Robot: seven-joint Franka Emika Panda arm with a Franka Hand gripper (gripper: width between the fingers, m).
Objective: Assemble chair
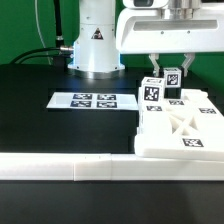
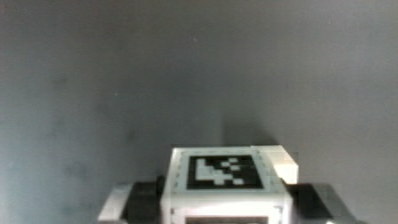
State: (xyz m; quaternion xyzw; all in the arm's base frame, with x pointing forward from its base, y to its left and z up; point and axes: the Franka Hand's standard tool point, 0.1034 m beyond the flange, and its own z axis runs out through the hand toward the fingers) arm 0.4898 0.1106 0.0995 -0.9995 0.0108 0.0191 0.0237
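Wrist view cuts off the claw [image 2: 217,200], seemingly gripping a tagged block [image 2: 224,176].

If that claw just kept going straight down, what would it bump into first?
Probably nothing new: the claw already seems to grip a tagged white block. Going on down, that block would likely meet the chair parts below, though depth is unclear.

Chair parts [image 1: 183,128] cropped (right edge)
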